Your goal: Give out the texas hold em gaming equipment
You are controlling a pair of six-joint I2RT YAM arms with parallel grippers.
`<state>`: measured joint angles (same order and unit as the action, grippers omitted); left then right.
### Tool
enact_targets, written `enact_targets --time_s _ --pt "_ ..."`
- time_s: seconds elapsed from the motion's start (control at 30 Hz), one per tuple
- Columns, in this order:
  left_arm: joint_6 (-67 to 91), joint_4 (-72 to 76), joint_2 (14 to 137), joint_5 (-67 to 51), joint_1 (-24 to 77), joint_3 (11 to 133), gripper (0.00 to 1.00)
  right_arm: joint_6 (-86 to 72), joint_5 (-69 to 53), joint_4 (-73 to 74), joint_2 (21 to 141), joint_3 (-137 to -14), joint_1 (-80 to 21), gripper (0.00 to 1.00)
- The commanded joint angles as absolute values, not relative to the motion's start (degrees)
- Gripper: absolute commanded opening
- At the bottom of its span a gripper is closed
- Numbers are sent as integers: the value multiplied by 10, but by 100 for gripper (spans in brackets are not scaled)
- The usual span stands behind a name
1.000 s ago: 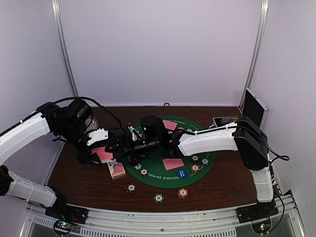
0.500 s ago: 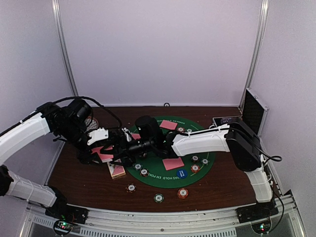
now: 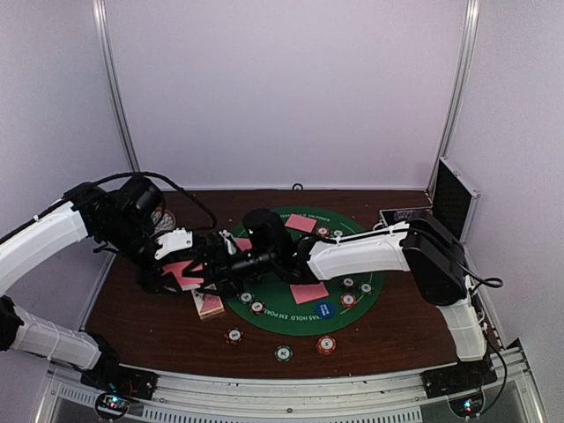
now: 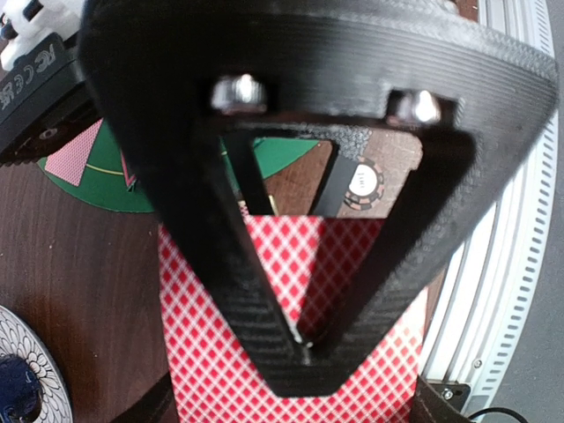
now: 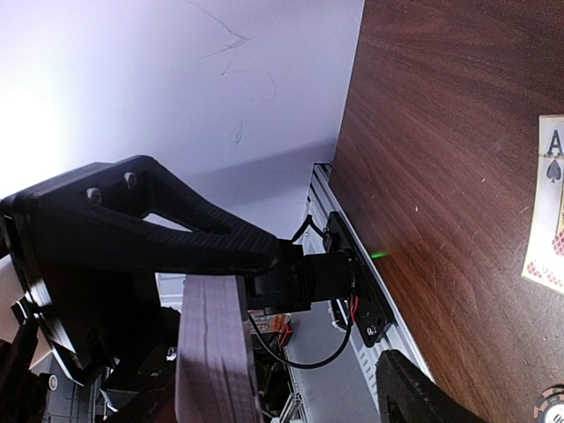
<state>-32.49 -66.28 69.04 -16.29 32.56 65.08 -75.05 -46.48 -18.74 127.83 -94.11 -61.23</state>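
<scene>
The left hand is pressed together on the deck of pink-backed playing cards, holding it above the worktop by the left rim of the green felt mat. The right hand reaches in beside the deck; it is still spread and closing, not yet nipping a card. To deal cleanly, it should probably catch only the outermost card at its edge and slide it off while the left hand holds firm. Dealt cards and poker chips lie on and near the mat. Against a second ago, the right arm has shifted left toward the deck; the cards and chips lie unmoved.
</scene>
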Motion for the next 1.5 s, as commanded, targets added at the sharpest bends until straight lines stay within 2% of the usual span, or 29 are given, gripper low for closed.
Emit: enact_targets --time_s 0.0,0.63,0.77,1.1,1.47 --pt "-327 -651 673 -177 323 654 0 -732 -462 -161 1250 -913 -608 69" --pt "-325 -650 668 -176 323 644 0 -705 -459 -119 1185 -892 -601 62" --pt "-323 -651 668 -176 323 640 0 -703 -459 -113 1176 -890 -601 56" --pt "-322 -650 667 -175 323 637 0 -705 -461 -108 1165 -883 -601 33" --pt "-322 -651 667 -170 323 634 0 -748 -473 -177 1165 -866 -599 15"
